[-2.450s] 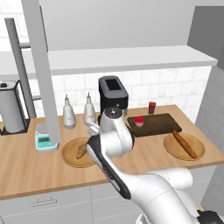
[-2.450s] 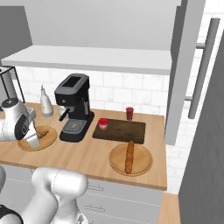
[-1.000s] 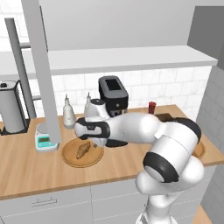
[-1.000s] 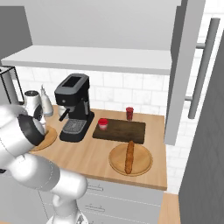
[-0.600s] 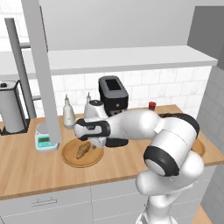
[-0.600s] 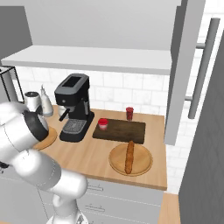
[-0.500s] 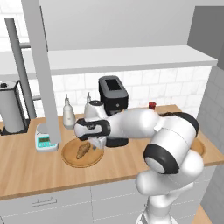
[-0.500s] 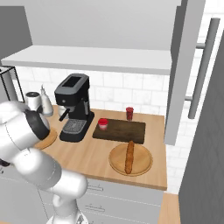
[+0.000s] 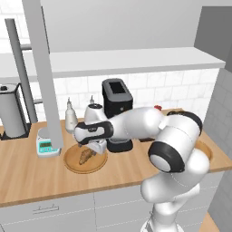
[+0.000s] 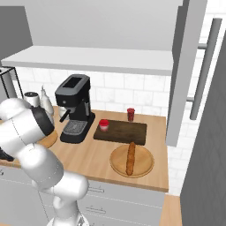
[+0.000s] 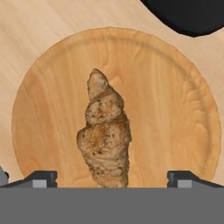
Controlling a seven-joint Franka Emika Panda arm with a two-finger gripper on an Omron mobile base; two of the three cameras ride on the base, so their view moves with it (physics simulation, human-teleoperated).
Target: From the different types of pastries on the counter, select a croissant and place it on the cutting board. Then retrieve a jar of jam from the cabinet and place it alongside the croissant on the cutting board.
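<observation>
The croissant (image 11: 105, 135), lumpy and golden-brown, lies on a round light-wood plate (image 11: 197, 87) on the counter (image 9: 27, 172). My gripper (image 11: 111, 178) hangs just above it, open, with one fingertip on each side of the croissant's near end and nothing held. In the left base view the gripper (image 9: 93, 147) hovers over the croissant (image 9: 84, 156). The dark cutting board (image 10: 121, 131) lies further right, with the bright-red jar of jam (image 10: 103, 125) at its left end. The cabinet (image 10: 181, 66) hangs above with its white shelf (image 10: 97, 59).
A black coffee machine (image 9: 117, 97) stands right behind the plate, with bottles (image 9: 70, 115) to its left. A small scale (image 9: 45, 146) and a paper towel roll (image 9: 11, 115) are further left. A baguette-like stick (image 10: 130, 157) lies on a second round plate; a darker red cylinder (image 10: 130, 114) stands behind the board.
The arm has changed its pose, and the hand has come down over the croissant's plate. The jaws have stayed open; the croissant has not moved.
</observation>
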